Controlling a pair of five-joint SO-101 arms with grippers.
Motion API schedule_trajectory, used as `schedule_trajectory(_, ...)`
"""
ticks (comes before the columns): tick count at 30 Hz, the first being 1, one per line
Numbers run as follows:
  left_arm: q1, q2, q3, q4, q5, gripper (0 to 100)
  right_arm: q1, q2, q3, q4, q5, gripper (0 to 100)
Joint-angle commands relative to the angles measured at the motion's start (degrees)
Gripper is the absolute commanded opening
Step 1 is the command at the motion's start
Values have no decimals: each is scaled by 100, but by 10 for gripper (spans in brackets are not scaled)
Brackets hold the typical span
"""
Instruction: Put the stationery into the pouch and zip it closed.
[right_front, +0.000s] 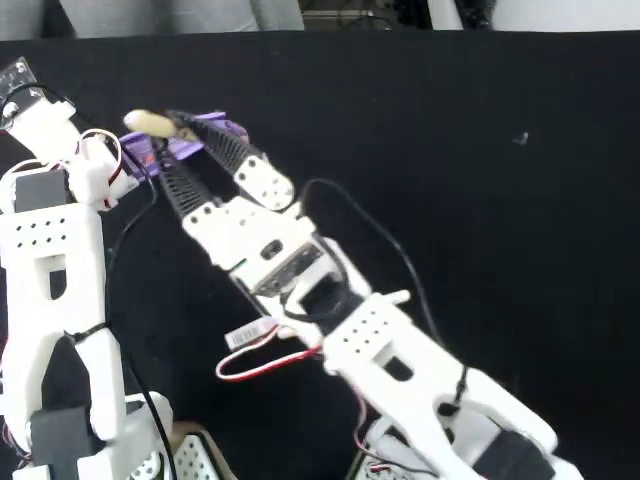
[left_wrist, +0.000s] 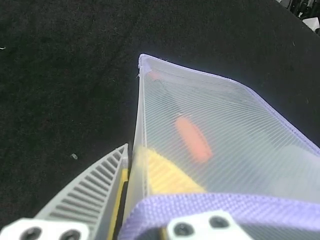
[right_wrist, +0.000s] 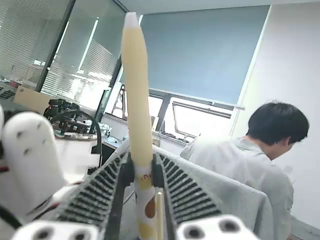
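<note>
1. High view: both arms are gathered toward the far left corner of the tabletop (right_front: 470, 140), with the right gripper (right_front: 172, 142) just beside the left gripper (right_front: 112, 165).
2. Pouch (left_wrist: 220, 125): translucent mesh with purple trim. It is clamped at the trimmed edge by the left gripper, whose jaws are closed on it. An orange item (left_wrist: 192, 140) is seen through the mesh, already inside.
3. Pen (right_wrist: 137, 90): cream barrel, pinched low down between the closed jaws of the right gripper. Its far end lies near the purple trim; it has not yet entered the mouth.
4. Step in hand, as judged: insertion of the pen. Zipping is not yet begun.
5. Next move, as judged: the pen is to be lined up with the opening, slid in and released while the pouch is steadied; the zip pull is then to be located.
</note>
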Motion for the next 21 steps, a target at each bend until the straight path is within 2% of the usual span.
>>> schedule_trajectory(1,-119,97,57,-62,44,28,-62,673,-295,-809,-44,11)
schedule_trajectory(8,-119,97,57,-62,44,28,0,2123,-637,-1934,-44,11)
schedule_trajectory(15,-119,97,57,-62,44,28,9,2888,-848,-2031,-44,11)
schedule_trajectory(21,-101,105,57,-62,44,28,97,2888,-743,-2031,-44,14)
